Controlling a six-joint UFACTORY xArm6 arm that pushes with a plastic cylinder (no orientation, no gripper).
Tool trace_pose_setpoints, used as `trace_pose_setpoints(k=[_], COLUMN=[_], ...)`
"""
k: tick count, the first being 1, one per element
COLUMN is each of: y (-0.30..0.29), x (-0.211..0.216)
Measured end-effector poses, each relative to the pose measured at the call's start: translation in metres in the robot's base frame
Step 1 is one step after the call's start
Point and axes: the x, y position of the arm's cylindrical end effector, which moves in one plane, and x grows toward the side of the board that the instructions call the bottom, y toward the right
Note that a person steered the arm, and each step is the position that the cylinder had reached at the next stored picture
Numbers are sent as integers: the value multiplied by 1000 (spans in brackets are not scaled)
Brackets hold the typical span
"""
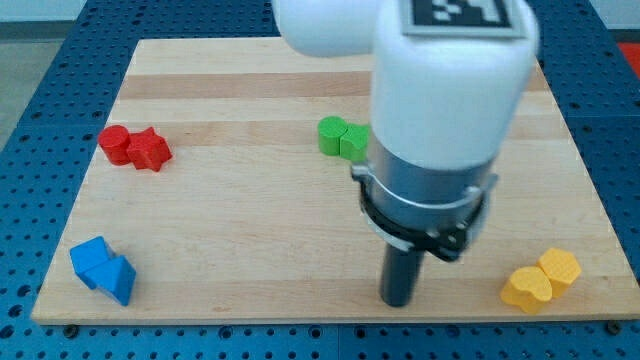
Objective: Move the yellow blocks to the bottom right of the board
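Yellow blocks [540, 279] touching at board's [250, 250] bottom-right edge, my tip [398, 301] left of them

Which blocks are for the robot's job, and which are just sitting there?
For the job:
two yellow blocks, touching, at the board's bottom right
my tip, to their left, apart

Just lying about:
red blocks
green blocks
blue blocks
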Motion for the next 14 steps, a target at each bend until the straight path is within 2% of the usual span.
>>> trace_pose_setpoints(k=[3,7,14], y=[56,91,102], x=[7,7,-15])
